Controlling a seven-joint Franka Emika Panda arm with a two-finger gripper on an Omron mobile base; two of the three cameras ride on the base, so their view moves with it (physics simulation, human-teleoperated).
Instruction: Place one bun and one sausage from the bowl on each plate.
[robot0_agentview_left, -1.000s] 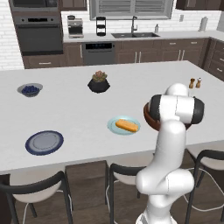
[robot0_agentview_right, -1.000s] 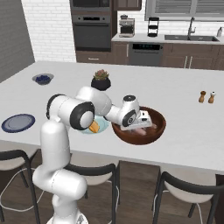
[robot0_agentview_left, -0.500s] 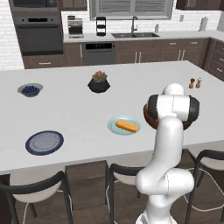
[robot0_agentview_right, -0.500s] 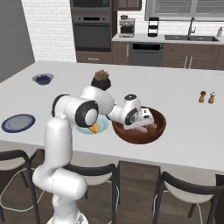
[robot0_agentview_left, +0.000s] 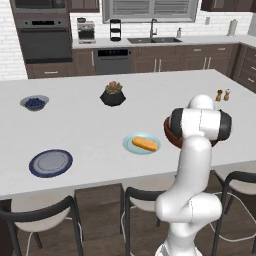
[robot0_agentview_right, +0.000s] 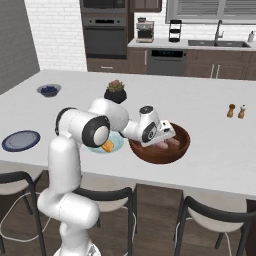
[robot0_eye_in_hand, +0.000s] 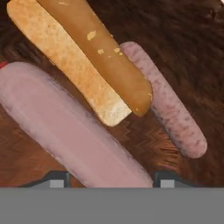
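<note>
- Near sausage: starting to rise off the floor of the wooden bowl, held diagonally between the two finger tips of the end effector.
- End effector: lowered inside the bowl, jaws closed on that sausage, one tip on each side.
- Bun in bowl: beside the near sausage, its far side touching or overlapping a second sausage.
- Teal plate: on the bench just left of the bowl, carrying the other bun.
- Navy-rimmed plate: further left, near the bench's front edge.
- Berry bowl and plant pot: toward the back of the bench.
</note>
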